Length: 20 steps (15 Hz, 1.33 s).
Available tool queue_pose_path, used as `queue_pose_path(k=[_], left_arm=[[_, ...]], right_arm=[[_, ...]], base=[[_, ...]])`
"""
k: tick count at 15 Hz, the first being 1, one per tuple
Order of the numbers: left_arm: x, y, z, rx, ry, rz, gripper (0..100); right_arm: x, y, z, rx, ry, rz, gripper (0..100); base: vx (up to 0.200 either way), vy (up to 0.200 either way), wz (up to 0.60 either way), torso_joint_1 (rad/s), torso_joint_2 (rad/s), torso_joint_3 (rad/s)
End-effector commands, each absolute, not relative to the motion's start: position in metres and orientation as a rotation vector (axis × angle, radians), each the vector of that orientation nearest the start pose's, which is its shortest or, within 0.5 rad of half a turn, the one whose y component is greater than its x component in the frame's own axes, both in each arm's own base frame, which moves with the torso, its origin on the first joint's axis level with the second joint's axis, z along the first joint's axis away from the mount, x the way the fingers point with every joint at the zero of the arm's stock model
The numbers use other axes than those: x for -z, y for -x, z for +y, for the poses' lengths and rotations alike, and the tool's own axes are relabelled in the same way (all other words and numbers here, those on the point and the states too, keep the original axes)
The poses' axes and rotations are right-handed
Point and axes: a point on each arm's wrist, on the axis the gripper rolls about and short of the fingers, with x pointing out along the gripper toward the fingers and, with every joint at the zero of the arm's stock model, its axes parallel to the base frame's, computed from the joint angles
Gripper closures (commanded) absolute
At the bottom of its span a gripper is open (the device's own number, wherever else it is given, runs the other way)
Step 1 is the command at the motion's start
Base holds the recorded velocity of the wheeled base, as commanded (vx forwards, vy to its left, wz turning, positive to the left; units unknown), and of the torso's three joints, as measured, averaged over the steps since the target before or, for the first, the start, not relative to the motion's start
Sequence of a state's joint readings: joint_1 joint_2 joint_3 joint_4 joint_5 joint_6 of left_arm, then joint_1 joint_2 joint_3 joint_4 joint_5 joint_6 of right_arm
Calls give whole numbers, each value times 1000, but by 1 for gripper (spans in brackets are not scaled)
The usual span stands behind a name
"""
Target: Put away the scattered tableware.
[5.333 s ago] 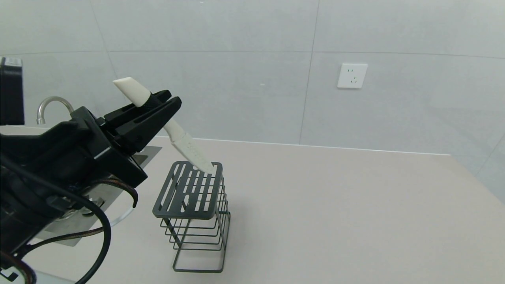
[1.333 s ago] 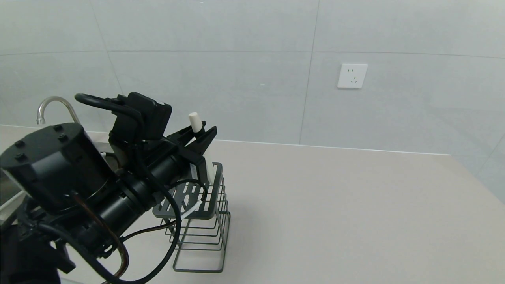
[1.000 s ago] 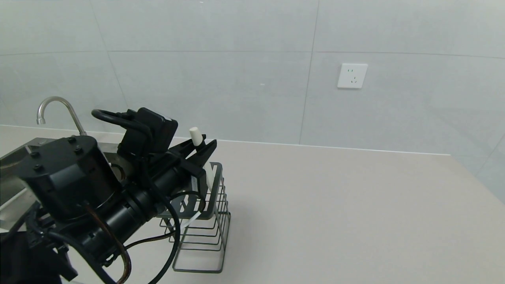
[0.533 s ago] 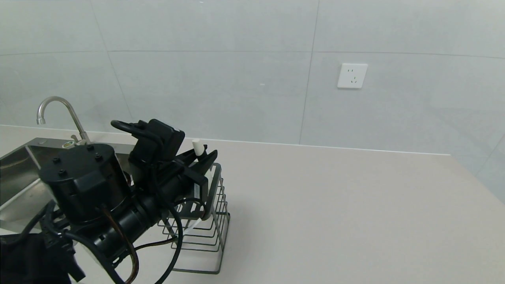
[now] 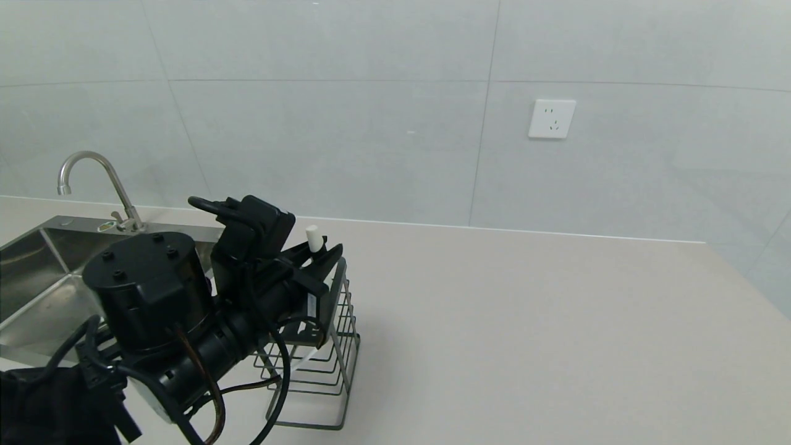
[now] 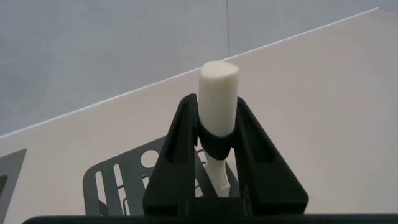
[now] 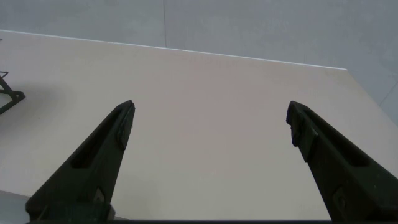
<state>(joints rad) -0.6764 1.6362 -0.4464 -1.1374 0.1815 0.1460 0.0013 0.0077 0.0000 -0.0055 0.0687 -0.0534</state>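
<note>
One knife (image 5: 314, 237), one rack (image 5: 338, 321), two grippers, that is the full count here. The left gripper (image 5: 321, 253) is clamping its black fingers (image 6: 181, 127) around the dark collar of the white knife (image 6: 217, 87). The knife is standing close to upright, and the rounded end of its handle is poking up above the fingertips. Below the grip, the pale blade is running down to the slotted top plate of the rack (image 6: 118, 183), right at the plate's far edge. A pale strip is showing among the wires under that plate, though I cannot tell how deep the blade is sitting.

The rack itself is a dark wire frame standing upright on the counter (image 5: 525, 321), just beside the sink (image 5: 37, 290).

The right gripper (image 7: 210, 118) is hanging over bare counter with its two fingers spread wide, gripping nothing.

The counter is a smooth beige slab, running back to a wall (image 5: 371, 123) of large pale grey tiles. One steel sink is sitting sunk into its left end, one curved tap (image 5: 93, 170) is arching over it, and one white socket (image 5: 552, 118) is sitting on the wall.
</note>
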Motion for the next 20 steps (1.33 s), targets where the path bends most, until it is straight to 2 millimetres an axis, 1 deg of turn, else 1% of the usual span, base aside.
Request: queue_pose_path(k=[1,4,5,11,14,17,20], left_arm=[[-158,-203,-158,499,-168,19,100],[-155,-202,-157,498,-172,29,100],[-152,-200,-156,502,-178,41,0],[-154,-201,-153,515,-177,35,0],[-158,-196,-149,537,-183,14,0],[-164,-180,-138,638,-174,-18,0],[-173,-180,-122,719,-242,-103,0]], right_arm=[[-76,22,2,-71,54,1,0],[-76,22,1,-69,54,1,0],[-76,22,1,-69,52,1,0],[-76,22,1,-69,52,1,0],[-76,22,1,-69,52,1,0],[-76,22,1,-69,49,3,0],[-76,22,1,-66,40,3,0]], base=[[0,0,0,0,0,0],[0,0,0,0,0,0],[0,0,0,0,0,0],[0,0,0,0,0,0],[0,0,0,0,0,0],[0,0,0,0,0,0],[0,0,0,0,0,0]])
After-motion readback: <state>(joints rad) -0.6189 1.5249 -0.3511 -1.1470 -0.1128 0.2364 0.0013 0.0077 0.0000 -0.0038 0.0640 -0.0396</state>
